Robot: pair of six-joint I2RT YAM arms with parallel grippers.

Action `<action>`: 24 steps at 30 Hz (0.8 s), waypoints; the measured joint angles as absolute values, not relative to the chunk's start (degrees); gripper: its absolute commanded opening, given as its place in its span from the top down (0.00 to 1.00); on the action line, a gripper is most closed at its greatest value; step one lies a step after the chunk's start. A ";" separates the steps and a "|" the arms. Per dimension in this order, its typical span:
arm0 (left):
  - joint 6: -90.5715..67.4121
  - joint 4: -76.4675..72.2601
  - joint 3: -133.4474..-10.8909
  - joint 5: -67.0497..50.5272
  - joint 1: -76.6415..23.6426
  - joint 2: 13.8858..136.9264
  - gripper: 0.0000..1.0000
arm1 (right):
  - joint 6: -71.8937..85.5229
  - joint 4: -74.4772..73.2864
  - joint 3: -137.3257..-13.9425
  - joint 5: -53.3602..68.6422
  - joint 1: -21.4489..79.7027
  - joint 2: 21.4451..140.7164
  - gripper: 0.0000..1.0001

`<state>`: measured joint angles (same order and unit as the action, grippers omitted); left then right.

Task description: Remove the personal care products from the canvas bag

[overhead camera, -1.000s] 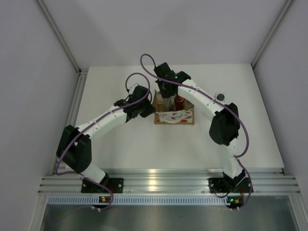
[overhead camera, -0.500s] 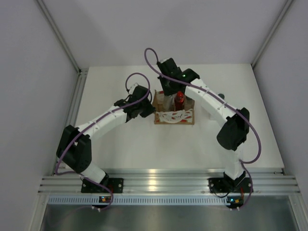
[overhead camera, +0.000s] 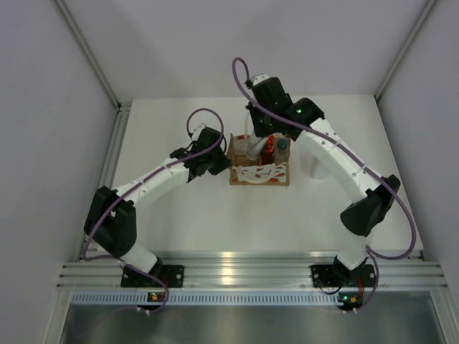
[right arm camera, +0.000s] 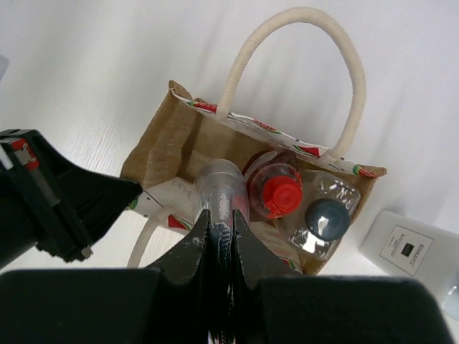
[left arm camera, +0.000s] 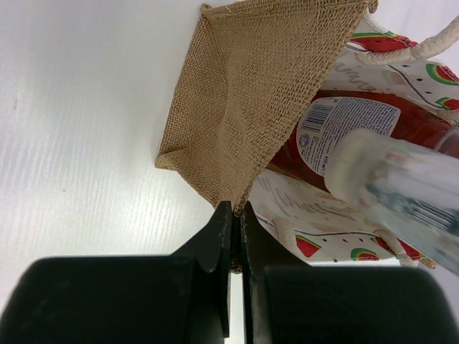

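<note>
Right gripper (right arm camera: 219,221) clamps bottle (right arm camera: 219,183) (partly hidden).

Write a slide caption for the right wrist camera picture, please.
Right claw grips a clear bottle at the open canvas bag, where a red-capped bottle and a grey-capped bottle stand.

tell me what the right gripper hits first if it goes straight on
The right gripper is shut on the pale bottle, aimed down into the canvas bag. Going on, it would likely drive that bottle into the bag's floor beside the red bottle; depth unclear.
</note>
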<state>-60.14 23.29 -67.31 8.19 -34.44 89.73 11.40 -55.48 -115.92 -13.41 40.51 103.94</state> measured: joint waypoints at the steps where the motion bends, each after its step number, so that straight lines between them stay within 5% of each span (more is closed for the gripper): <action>1: -60.14 23.29 -67.31 8.23 -34.44 89.73 1.00 | 11.25 -55.86 -115.98 -13.43 40.51 103.02 1.00; 17: -60.16 23.31 -67.31 8.47 -34.44 89.73 1.00 | 10.44 -63.53 -119.11 -13.93 37.01 89.56 1.00; 24: -60.16 23.27 -67.13 8.58 -34.44 89.73 1.00 | 10.37 -64.03 -110.24 -13.61 28.49 79.00 1.00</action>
